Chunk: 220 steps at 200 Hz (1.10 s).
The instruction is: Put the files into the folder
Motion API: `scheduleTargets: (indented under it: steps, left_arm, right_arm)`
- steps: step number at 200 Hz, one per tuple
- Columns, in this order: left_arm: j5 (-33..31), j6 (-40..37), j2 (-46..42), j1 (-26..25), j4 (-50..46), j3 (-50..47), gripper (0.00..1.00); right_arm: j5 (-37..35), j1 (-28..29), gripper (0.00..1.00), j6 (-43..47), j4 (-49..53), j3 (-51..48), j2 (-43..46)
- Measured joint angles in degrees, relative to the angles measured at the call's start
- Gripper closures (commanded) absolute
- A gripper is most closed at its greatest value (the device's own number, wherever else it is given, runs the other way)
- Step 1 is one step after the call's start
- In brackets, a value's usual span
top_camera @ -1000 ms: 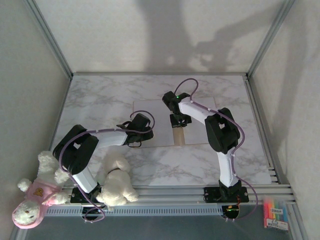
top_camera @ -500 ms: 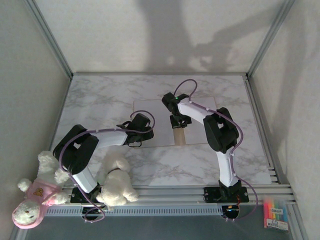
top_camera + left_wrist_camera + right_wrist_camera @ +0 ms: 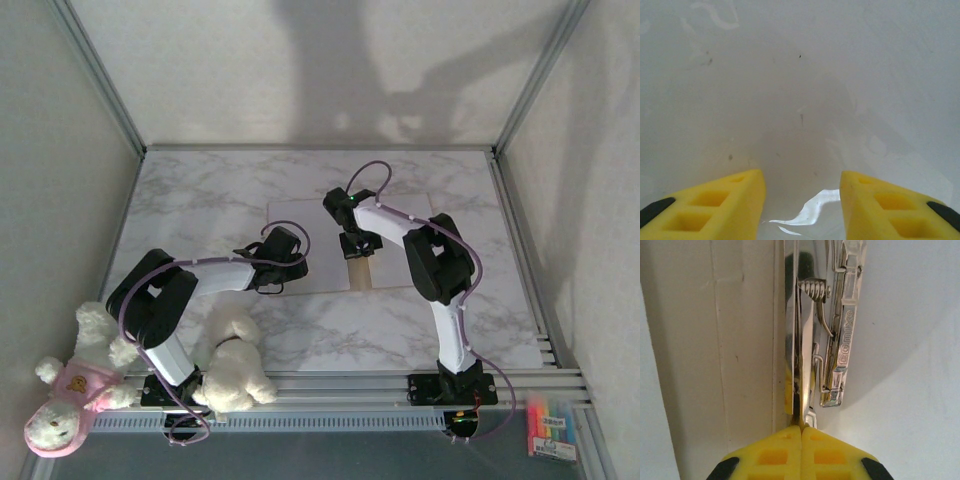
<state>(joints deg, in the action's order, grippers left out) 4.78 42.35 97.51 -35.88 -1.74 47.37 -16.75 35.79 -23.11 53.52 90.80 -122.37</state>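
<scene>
White paper sheets, the files [image 3: 305,222], lie spread across the open folder [image 3: 360,273] in the middle of the marble-patterned counter [image 3: 200,200]. From the overhead camera only a narrow tan strip of the cardboard shows along the folder's centre line, between the pale sheets on either side.

The right gripper [image 3: 801,429] hangs over that strip, pointing down. In its wrist view the yellow fingers [image 3: 775,450] are pressed together with no gap between them, and their tips sit just at the near end of a chrome spring clip [image 3: 837,340] fixed along the folder's spine. Tan cardboard runs to the left of the clip and white paper lies to its right.

The left gripper [image 3: 801,176] is at the left edge of the sheets, its arm bent low over the counter. Its yellow fingers [image 3: 740,200] stand apart over a plain white sheet, with nothing clamped between them. A small glossy patch glints between them at the bottom edge of that view, and what it is cannot be told.

Two plush toys sit at the near left of the counter by the left arm's base: a white one [image 3: 232,362] and one in a pink top [image 3: 68,392]. A pack of coloured highlighters [image 3: 552,425] lies at the near right, off the marble.
</scene>
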Motion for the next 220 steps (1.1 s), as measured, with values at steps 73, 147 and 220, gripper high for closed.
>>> scheduleTargets:
  steps: [73, 147, 220]
  left_arm:
    - [0.2, -0.2, 0.1, 0.0, -0.1, 0.1, 0.55]
    - [0.2, -0.2, 0.2, 0.1, -0.3, 0.3, 0.55]
    - [0.2, -0.2, 0.2, 0.1, -0.3, 0.3, 0.55]
  right_arm:
    - [0.6, 0.0, 1.00, 0.6, 0.3, 0.4, -0.3]
    - [4.0, -1.1, 1.00, 1.1, 2.6, 2.7, -0.9]
    - [4.5, -1.1, 1.00, 1.1, 5.0, 4.9, -1.3]
